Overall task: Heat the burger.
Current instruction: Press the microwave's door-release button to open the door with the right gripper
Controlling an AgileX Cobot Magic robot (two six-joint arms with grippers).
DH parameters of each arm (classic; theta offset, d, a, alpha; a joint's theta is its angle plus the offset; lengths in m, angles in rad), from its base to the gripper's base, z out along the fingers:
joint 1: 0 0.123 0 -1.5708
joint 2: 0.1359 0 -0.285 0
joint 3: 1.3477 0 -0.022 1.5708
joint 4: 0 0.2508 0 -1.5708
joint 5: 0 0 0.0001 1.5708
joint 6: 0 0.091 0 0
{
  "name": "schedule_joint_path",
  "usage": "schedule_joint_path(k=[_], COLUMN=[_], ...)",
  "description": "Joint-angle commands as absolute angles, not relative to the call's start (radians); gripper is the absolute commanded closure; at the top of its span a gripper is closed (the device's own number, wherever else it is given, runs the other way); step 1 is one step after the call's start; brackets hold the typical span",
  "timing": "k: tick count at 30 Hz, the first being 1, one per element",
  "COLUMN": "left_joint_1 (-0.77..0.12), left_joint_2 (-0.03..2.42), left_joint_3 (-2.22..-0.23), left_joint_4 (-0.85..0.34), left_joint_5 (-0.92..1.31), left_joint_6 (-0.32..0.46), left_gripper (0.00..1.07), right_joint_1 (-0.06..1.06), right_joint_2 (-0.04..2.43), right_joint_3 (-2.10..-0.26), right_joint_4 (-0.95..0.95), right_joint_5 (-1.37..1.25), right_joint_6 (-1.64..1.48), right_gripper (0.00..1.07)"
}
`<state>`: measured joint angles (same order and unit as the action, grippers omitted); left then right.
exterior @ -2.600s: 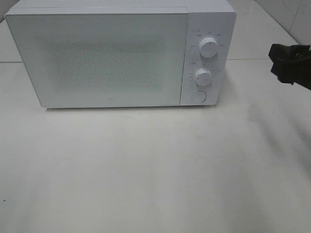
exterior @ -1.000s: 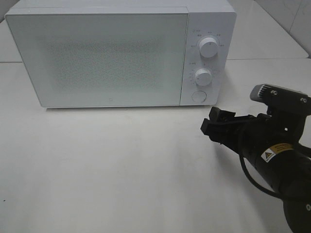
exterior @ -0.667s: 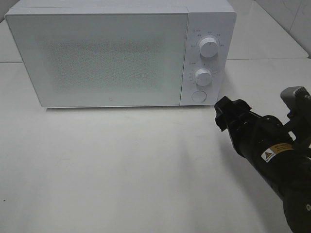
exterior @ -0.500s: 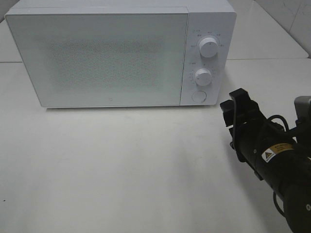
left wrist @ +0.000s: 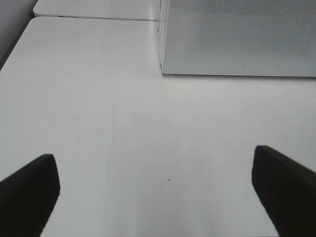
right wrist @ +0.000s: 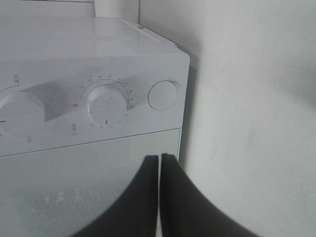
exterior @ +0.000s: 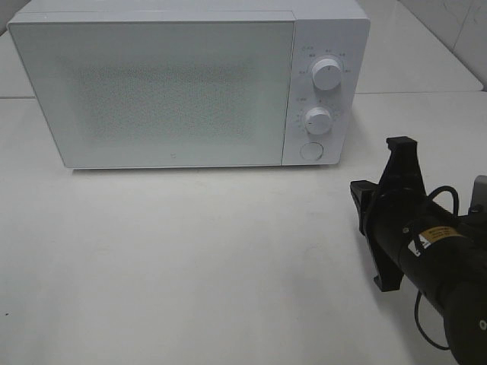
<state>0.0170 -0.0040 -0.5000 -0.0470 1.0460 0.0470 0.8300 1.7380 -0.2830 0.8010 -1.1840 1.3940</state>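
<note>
White all over: the microwave (exterior: pixel 175 84) stands at the back of the white table (exterior: pixel 190 266), its door (exterior: pixel 152 91) shut and speckled so that nothing shows through. The burger is in none of my views, so I cannot tell where it is.

My right hand (exterior: pixel 362 196) hangs in front of the microwave's right end, below the control panel and apart from it. It is rolled onto its side, and its two fingers (right wrist: pixel 173 197) are pressed together with nothing between them.

On the panel the upper knob (exterior: pixel 326 74) sits above the lower knob (exterior: pixel 318 120), and a round button (exterior: pixel 310 150) lies under both. The print around the knobs is too small to read. A tiny logo (exterior: pixel 169 159) at the door's bottom edge is also unreadable.

My right arm carries a yellow label (exterior: pixel 428 235) with a warning triangle; its words are too small to read.

My left hand (left wrist: pixel 154 173) hovers over bare table, spread wide and holding nothing.
</note>
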Motion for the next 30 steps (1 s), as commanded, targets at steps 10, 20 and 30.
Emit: schedule_joint_path(k=[10,20,30], left_joint_1=[0.017,0.017,0.017], left_joint_2=[-0.030,-0.030,-0.030], left_joint_3=[-0.497,-0.497,-0.497], left_joint_4=[-0.053,-0.053,-0.053], left_joint_5=[1.037,1.037,1.037], left_joint_6=[0.046,0.046,0.046], left_gripper=[0.09,0.09,0.09], right_joint_1=[0.809,0.734,0.683], right_joint_2=[1.751,1.878,1.956], right_joint_3=[-0.342,-0.435,-0.525], right_joint_4=[0.827,0.710,0.645], right_joint_5=[-1.139,-1.121,-1.080], right_joint_6=[1.364,1.462,1.472], right_gripper=[1.07,1.07,1.07])
